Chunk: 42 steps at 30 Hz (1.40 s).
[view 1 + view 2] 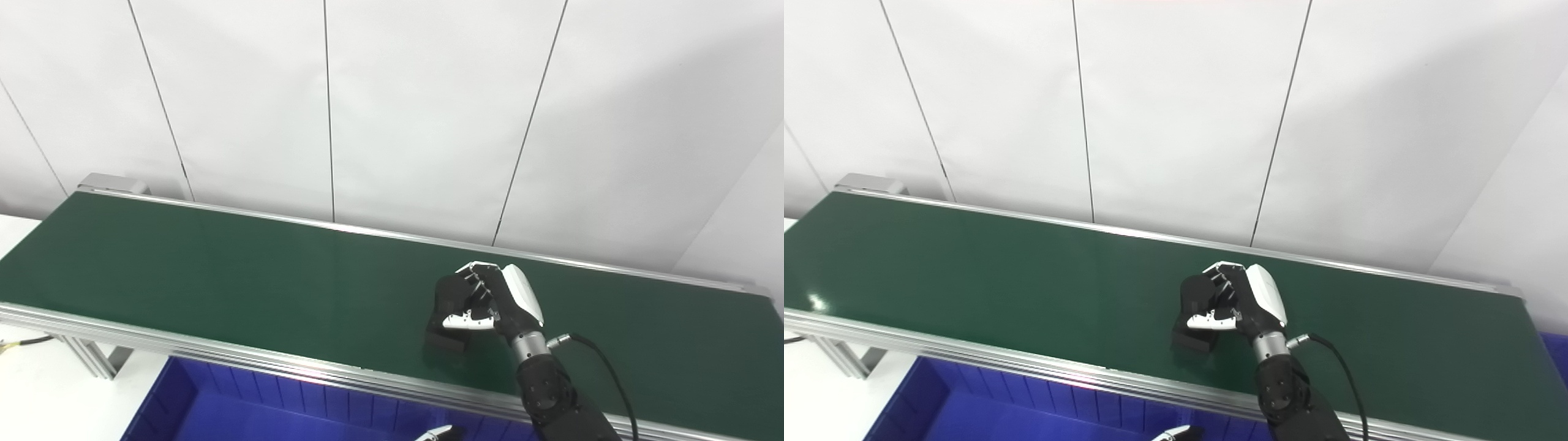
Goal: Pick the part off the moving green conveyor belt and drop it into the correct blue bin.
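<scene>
Part [448, 318]: black, matte, blocky, lying on the near half of the belt toward its right end, with the lower corner [445, 340] flat on the surface and the upper portion wrapped by fingers; exact outline hard to tell against the dark hand. Conveyor belt [245, 275]: long, deep green, smooth with a faint sheen, running diagonally from upper left to lower right, edged by ribbed aluminium rails [184, 350] on both long sides. Behind it, white wall panels [429, 110] split by thin dark seams. Below the near rail, blue bin [257, 410]: glossy plastic, ribbed inner wall, only its upper part in frame. Right hand [490, 300]: black fingers curled closed around the part, white shell over the back, white-tipped thumb [468, 322] pressed across the front of the part, metal wrist collar with a black cable [603, 361] looping off to the right. Left hand [438, 433]: only a white-and-black sliver at the bottom edge over the bin, too little visible to say whether open or closed. In the right eye view, a strip of blue [1557, 340] past the belt's far right end, missing from the left eye view; in the left eye view, a cable end [18, 342] at the left edge, missing from the right.
</scene>
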Each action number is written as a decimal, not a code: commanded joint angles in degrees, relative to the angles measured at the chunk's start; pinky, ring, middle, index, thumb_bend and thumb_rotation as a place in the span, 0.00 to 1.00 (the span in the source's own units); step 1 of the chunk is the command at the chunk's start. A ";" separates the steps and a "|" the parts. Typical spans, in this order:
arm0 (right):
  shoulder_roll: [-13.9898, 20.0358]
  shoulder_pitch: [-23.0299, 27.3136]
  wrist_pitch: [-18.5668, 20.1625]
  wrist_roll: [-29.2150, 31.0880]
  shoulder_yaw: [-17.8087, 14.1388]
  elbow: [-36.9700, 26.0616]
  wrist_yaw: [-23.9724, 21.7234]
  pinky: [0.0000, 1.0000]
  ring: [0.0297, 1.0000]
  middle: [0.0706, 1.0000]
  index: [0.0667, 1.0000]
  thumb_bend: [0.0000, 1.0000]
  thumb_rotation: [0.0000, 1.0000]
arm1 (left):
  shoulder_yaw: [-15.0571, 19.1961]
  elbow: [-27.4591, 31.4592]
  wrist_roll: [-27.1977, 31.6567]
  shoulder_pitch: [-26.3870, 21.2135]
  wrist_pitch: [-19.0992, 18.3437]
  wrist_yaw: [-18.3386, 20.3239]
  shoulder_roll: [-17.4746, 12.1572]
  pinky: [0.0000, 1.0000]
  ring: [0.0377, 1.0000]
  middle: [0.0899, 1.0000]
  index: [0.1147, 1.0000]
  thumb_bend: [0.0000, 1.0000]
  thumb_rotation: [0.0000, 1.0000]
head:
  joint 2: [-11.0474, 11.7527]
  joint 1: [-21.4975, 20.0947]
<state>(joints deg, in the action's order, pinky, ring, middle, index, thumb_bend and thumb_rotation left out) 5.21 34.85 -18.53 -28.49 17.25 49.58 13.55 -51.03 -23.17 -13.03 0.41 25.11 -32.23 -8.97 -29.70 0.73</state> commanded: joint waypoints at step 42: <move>9.63 -27.71 18.63 -1.05 -13.90 -66.78 -14.46 0.20 0.24 0.35 0.48 0.52 0.00 | 23.50 13.12 11.21 3.81 1.82 27.48 -1.36 0.88 0.88 0.85 0.92 0.74 1.00 | -21.89 -39.04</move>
<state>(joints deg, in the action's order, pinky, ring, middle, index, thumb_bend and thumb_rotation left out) 13.70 6.74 -1.55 -29.74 4.32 -13.57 -0.02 -28.50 -12.13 -0.67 4.77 25.12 -5.72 -10.76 -51.58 -38.32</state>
